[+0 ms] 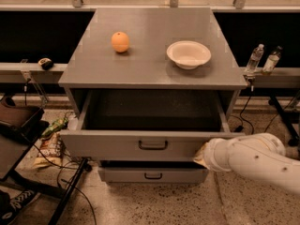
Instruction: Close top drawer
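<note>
Top drawer stands pulled well out from under the desk's front edge, its dark inside showing and its black handle centred on the grey front. The gripper is at the right end of that front, below the desk's front right corner, on the white arm. Whether it is clenched or released cannot be told.

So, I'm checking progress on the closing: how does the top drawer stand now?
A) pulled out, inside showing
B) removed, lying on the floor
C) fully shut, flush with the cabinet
A: the top drawer sticks out from the cabinet with its dark inside in view, and the tool sits at the right end of its front.
</note>
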`<state>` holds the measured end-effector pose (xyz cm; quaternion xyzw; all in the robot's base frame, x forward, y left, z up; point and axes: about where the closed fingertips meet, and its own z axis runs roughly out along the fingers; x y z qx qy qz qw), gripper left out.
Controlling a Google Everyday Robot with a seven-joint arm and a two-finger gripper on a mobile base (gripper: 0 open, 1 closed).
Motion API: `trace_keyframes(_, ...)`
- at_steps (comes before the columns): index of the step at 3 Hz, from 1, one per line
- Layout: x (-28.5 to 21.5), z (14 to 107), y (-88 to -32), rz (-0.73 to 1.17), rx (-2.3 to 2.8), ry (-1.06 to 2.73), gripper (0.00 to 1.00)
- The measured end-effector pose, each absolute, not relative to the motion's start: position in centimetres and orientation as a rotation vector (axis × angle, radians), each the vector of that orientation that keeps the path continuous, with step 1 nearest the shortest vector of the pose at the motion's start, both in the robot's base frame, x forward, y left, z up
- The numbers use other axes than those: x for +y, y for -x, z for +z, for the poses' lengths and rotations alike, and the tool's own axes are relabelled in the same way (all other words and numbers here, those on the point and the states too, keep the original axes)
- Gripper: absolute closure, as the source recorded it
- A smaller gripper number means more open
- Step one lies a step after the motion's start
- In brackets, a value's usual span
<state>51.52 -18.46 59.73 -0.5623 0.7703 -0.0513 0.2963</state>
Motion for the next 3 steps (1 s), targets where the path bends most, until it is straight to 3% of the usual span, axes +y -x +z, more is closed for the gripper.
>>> trace_keyframes(3, -18.1, 59.0, -55.1, -0.128, 1.992, 1.508, 1.0)
